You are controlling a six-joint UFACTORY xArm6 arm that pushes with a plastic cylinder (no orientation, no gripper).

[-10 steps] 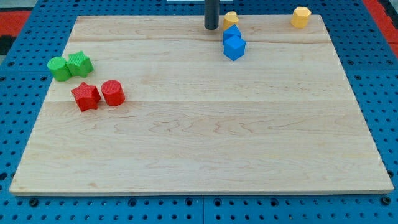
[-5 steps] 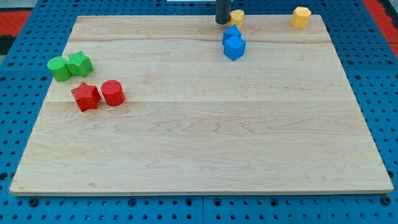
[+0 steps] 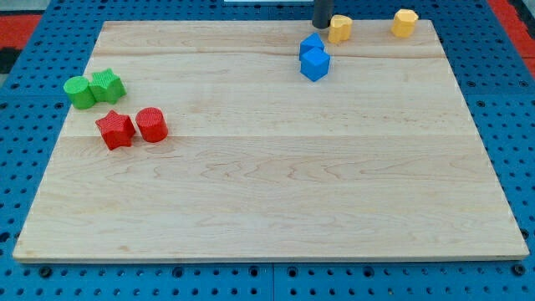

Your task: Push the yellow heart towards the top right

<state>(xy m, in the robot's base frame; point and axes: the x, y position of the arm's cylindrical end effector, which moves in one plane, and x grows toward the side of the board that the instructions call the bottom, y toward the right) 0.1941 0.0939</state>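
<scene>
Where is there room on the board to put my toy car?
The big bare stretch runs across the wooden board, right of the red cylinder and below the blue blocks. It is crowded at the top, where my tip sits beside the yellow heart.

Single raised view, whole board (image 3: 267, 167)

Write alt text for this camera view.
My tip touches the left side of the yellow heart at the wooden board's top edge; a yellow hexagon sits further right. Two blue blocks lie just below, green and red blocks at left.
</scene>
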